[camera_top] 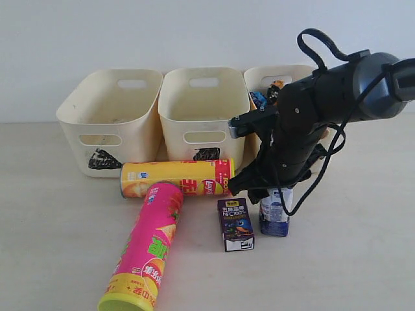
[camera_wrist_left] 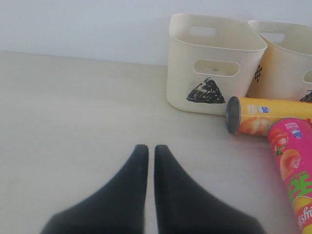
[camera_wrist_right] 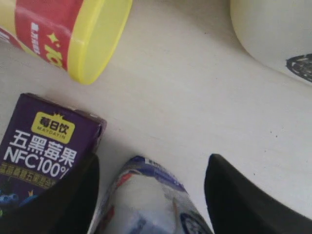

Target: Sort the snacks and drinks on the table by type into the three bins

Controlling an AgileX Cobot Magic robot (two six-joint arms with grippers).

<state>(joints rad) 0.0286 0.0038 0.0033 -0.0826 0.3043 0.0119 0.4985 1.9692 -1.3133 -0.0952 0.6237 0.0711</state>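
White-and-blue carton (camera_wrist_right: 146,200), boxy, glossy, stands between the right end effector's (camera_wrist_right: 152,161) spread fingers; left end effector (camera_wrist_left: 151,152) closed.

Taking twelve o'clock as toward the bins in the exterior view, the table (camera_top: 52,227) lies bare from seven to ten o'clock and again at four to five. The three bins (camera_top: 202,116) wall off the twelve o'clock edge. The yellow tube (camera_top: 175,178) lies crosswise just before them, and the pink tube (camera_top: 146,249) slants from it toward seven. The purple juice box (camera_top: 235,223) crowds the white-and-blue box (camera_top: 275,214) at its nine o'clock, and one finger of the right gripper (camera_wrist_right: 152,163) fills that gap. The three o'clock side is free.
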